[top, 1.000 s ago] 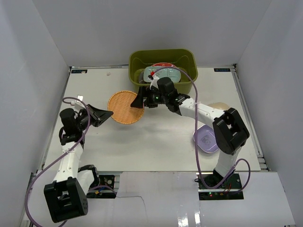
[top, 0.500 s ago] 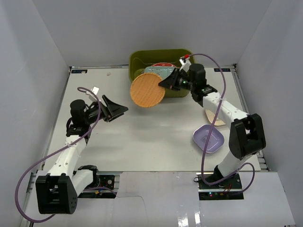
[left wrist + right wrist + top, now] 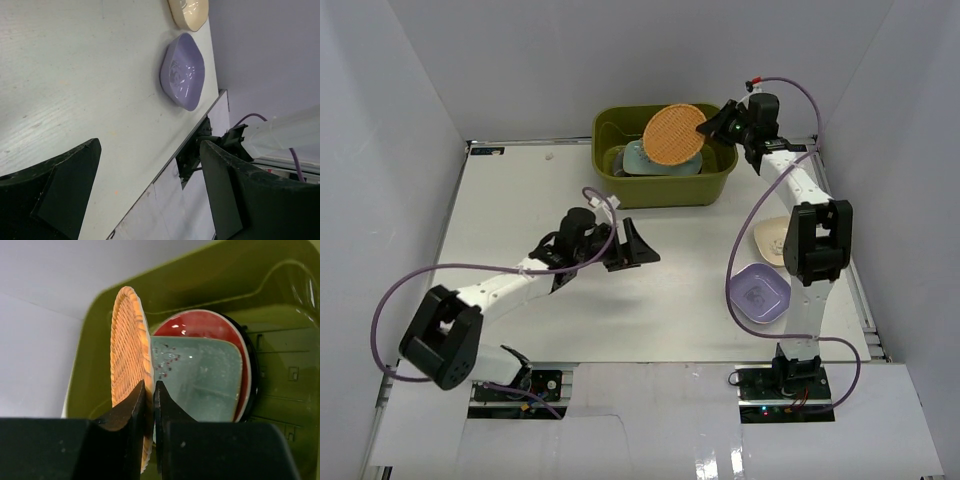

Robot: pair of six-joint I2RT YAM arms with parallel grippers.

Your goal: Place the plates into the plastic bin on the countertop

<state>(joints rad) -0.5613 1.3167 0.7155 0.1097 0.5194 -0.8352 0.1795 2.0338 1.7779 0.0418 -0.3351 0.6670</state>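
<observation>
The right end effector (image 3: 706,127) pinched the rim of the orange plate (image 3: 674,135), holding it on edge over the green bin (image 3: 665,190) at top centre. The left end effector (image 3: 642,247) hung spread above the counter (image 3: 510,200) mid-frame. A lavender plate (image 3: 760,293) and a cream plate (image 3: 772,238) lay at the right.

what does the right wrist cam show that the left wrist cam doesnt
Right wrist only: the right gripper shut on the orange plate, held on edge over the plastic bin, which holds the mint plate and red plate. Left wrist only: the open left gripper above the countertop, with the lavender plate and cream plate. Shared: only plain wall.
</observation>
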